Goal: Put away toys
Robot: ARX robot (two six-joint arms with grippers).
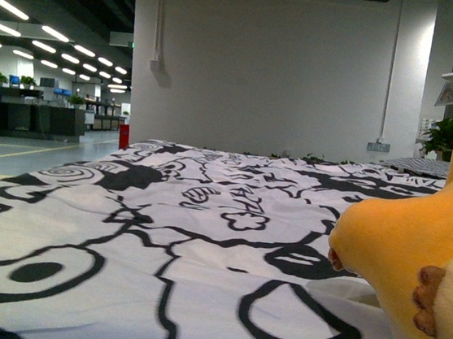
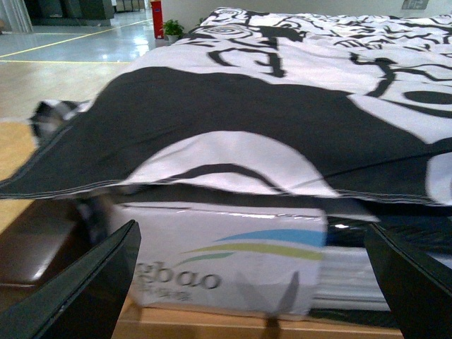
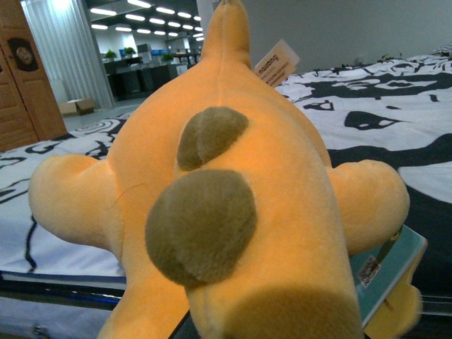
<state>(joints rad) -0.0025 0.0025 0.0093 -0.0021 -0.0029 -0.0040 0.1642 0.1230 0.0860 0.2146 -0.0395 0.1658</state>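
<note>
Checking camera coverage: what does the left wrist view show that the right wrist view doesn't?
Only the left wrist view: the open left gripper and a white lettered box under the cartoon-print cover. Only the right wrist view: the orange-yellow plush toy and its paper tag. Both: that black-and-white cover.

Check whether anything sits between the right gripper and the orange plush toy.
Nothing visible does. In the right wrist view the plush toy fills the frame, held up in the right gripper, off the cartoon-print bedcover, with no object in front of it. The right gripper's fingers aren't in view.
</note>
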